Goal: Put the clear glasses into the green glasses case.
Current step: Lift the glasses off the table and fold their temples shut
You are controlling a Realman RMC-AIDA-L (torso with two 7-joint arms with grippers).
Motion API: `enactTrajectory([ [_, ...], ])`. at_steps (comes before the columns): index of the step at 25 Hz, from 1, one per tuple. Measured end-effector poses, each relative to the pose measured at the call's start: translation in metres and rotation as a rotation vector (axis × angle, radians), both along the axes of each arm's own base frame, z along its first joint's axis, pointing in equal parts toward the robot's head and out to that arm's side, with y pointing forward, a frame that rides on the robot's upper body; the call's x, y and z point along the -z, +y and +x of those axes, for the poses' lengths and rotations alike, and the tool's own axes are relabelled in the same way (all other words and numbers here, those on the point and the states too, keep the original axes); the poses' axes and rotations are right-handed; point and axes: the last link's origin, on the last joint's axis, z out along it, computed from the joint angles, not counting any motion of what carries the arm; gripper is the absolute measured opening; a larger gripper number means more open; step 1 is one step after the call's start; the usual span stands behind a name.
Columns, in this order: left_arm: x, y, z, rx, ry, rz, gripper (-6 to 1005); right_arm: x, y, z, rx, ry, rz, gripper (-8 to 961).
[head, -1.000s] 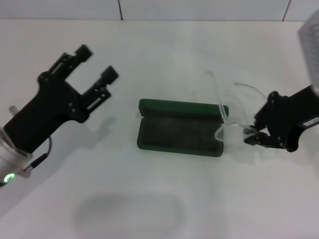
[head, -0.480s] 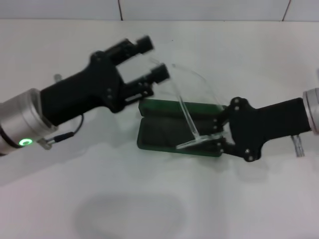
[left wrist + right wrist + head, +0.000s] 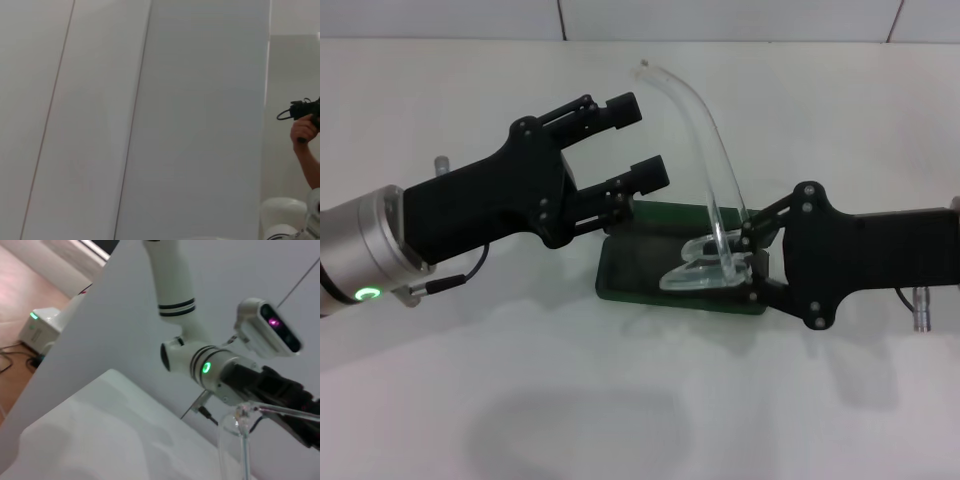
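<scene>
The left claw (image 3: pixel 635 140) hovers at about ten o'clock from the green glasses case (image 3: pixel 630 270), its two fingers spread wide with nothing between them, the tips high above the case's raised lid; it looks placed there to steady the case or to catch the raised temple arms, though which is a guess. The green glasses case lies open at the middle of the white desk (image 3: pixel 820 110), lid hinged back toward twelve o'clock, so the dark lined tray faces up ready to receive. The clear glasses (image 3: pixel 705 265) are held high over the three o'clock half of that tray, lens front well above the lining, while both thin transparent temple arms sweep up and curve away toward eleven o'clock, well clear of the case. They are colourless throughout, showing only as bright edges and glints. The right claw (image 3: pixel 748 262) reaches in from three o'clock and is closed on the glasses at the frame's end, apparently holding them tilted so that the front goes in first; the upright temple arms would probably need folding before the lid can shut.
</scene>
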Motion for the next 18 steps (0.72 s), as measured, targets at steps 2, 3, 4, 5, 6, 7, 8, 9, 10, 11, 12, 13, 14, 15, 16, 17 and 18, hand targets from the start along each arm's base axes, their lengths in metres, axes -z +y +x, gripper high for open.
enactTrajectory([
  [2, 0.000, -0.001, 0.000, 0.003, 0.003, -0.002, 739, 0.000, 0.000, 0.001, 0.006, 0.010, 0.000, 117],
  [3, 0.000, -0.001, -0.001, 0.004, 0.005, -0.002, 738, 0.000, 0.000, 0.000, 0.007, 0.011, 0.001, 117],
  [4, 0.000, -0.001, -0.001, 0.003, 0.006, -0.001, 738, 0.000, 0.000, 0.000, 0.008, 0.012, 0.002, 117],
  [5, -0.001, -0.001, -0.002, 0.003, 0.006, 0.003, 738, 0.000, 0.001, 0.001, 0.011, 0.011, 0.003, 117],
  [6, -0.002, -0.002, -0.003, 0.002, 0.002, 0.014, 738, 0.000, 0.001, 0.001, 0.015, 0.011, 0.003, 117],
  [7, -0.003, -0.003, -0.004, 0.003, -0.002, 0.023, 738, 0.000, 0.001, 0.001, 0.018, 0.012, 0.004, 117],
  [8, -0.004, -0.004, -0.004, 0.008, -0.007, 0.030, 738, 0.000, 0.002, 0.001, 0.021, 0.012, 0.002, 117],
  [9, -0.006, -0.006, -0.004, 0.018, -0.015, 0.039, 739, 0.000, 0.003, 0.001, 0.024, 0.013, 0.001, 117],
  [10, -0.007, -0.009, -0.004, 0.031, -0.023, 0.042, 739, 0.001, 0.003, 0.001, 0.025, 0.014, -0.001, 117],
  [11, -0.008, -0.011, -0.004, 0.046, -0.030, 0.046, 739, 0.001, 0.004, 0.001, 0.026, 0.013, -0.003, 117],
  [12, -0.009, -0.013, -0.003, 0.066, -0.039, 0.050, 738, 0.002, 0.005, 0.000, 0.027, 0.014, -0.005, 117],
  [13, -0.010, -0.016, -0.001, 0.087, -0.047, 0.057, 738, 0.002, 0.006, 0.000, 0.027, 0.014, -0.007, 117],
  [14, -0.011, -0.018, 0.000, 0.107, -0.056, 0.062, 737, 0.003, 0.006, -0.001, 0.026, 0.014, -0.008, 117],
  [15, -0.011, -0.020, 0.001, 0.123, -0.062, 0.067, 737, 0.003, 0.007, -0.001, 0.025, 0.014, -0.009, 117],
  [16, -0.011, -0.022, 0.002, 0.139, -0.066, 0.065, 736, 0.003, 0.007, -0.001, 0.024, 0.014, -0.011, 117],
  [17, -0.011, -0.024, 0.003, 0.153, -0.070, 0.063, 736, 0.004, 0.007, -0.002, 0.023, 0.013, -0.012, 117],
  [18, -0.010, -0.025, 0.005, 0.168, -0.071, 0.059, 735, 0.004, 0.007, -0.002, 0.021, 0.013, -0.013, 117],
])
